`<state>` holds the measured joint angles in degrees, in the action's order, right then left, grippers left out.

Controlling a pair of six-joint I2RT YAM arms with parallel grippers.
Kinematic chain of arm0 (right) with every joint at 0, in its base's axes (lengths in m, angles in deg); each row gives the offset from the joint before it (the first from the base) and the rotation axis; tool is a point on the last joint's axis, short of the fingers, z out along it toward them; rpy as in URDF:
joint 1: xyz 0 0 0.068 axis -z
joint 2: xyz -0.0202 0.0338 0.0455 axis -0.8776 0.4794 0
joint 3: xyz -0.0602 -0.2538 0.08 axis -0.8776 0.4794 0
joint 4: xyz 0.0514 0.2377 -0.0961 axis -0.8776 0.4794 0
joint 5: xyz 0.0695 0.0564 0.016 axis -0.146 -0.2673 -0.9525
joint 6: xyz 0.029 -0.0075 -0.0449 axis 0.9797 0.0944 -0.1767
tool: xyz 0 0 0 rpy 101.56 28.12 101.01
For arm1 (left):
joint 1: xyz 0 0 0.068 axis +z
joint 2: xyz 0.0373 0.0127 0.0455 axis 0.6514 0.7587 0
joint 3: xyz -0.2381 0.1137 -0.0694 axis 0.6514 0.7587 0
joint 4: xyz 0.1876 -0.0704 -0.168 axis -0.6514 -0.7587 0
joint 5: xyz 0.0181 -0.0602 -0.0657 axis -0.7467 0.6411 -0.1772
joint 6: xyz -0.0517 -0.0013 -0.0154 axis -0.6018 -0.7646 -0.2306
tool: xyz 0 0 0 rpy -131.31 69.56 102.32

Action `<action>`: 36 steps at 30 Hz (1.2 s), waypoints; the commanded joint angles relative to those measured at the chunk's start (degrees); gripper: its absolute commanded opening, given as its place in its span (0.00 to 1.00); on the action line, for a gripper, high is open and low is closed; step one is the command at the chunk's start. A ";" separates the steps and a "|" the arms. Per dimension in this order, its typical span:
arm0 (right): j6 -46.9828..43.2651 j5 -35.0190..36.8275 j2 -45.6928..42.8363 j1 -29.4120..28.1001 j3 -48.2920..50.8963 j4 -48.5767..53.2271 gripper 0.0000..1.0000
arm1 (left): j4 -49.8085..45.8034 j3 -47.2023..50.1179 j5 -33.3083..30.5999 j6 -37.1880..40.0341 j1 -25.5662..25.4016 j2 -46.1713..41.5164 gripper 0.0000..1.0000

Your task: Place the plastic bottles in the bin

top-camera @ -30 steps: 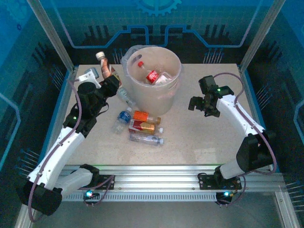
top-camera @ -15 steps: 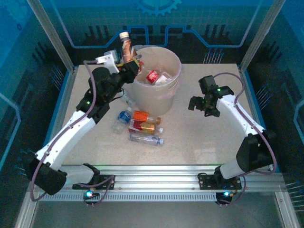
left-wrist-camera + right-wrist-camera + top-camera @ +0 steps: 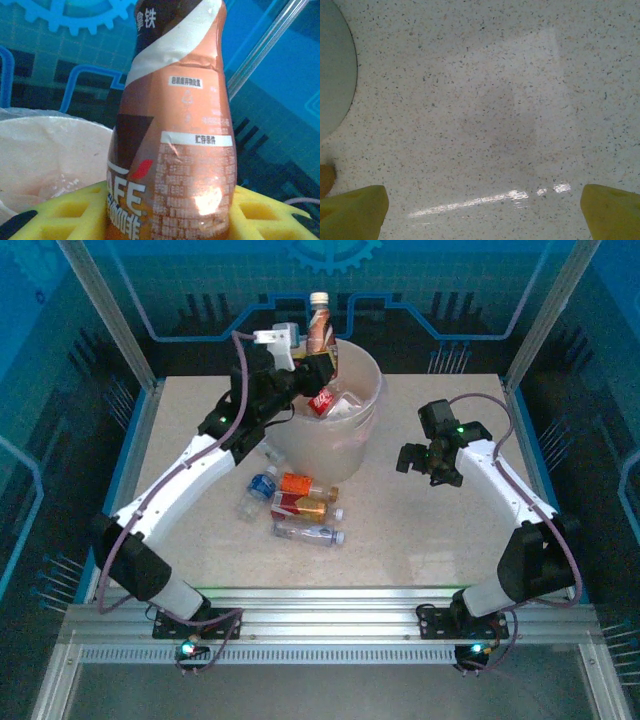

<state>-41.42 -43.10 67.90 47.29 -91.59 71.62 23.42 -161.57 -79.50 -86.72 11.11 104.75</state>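
While the left jaws clench the brown bottle [image 3: 319, 325] upright above the far-left rim of the bin [image 3: 335, 450], an early release could glance it off onto the counter [image 3: 420, 530]; the right jaws gape empty

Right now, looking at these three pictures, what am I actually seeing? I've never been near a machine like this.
You are seeing two white robot arms bolted to the near edge of a speckled table. The wide picture comes from a camera above and behind them. The other two come from a small camera on each wrist. The left fingers, padded in yellow, are shut on a brown bottle and hold it upright above the rim of the big pale bin. A red-labelled bottle already lies inside the bin. The right fingers are open and empty, above bare table to the right of the bin. A few more bottles lie on the table in front of the bin.
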 commanded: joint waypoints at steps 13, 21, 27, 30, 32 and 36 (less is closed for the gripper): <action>1.22 -0.85 0.20 0.79 0.40 0.05 1.00 | -17.04 -14.87 2.18 3.78 -0.73 13.63 0.39; 1.33 -0.70 -0.02 0.75 0.48 0.01 1.00 | -21.09 -16.56 3.34 1.91 -1.02 17.33 0.42; 1.51 -0.57 -0.58 0.78 1.28 -0.21 1.00 | -22.46 -16.01 3.82 0.89 -1.20 18.15 0.54; 1.55 -0.52 -0.94 0.78 1.35 -0.27 1.00 | -22.67 -15.79 4.34 0.43 -1.29 18.39 0.66; 1.49 -0.47 -1.29 0.78 1.40 -0.34 1.00 | -22.69 -15.87 4.54 0.19 -1.25 18.24 0.72; 1.42 -0.45 -2.19 0.68 1.85 -0.65 1.00 | -22.61 -16.31 4.37 0.29 -1.29 17.62 0.89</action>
<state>-40.80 -43.23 67.59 47.29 -90.49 71.19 1.56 -175.62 -76.33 -86.37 10.37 122.45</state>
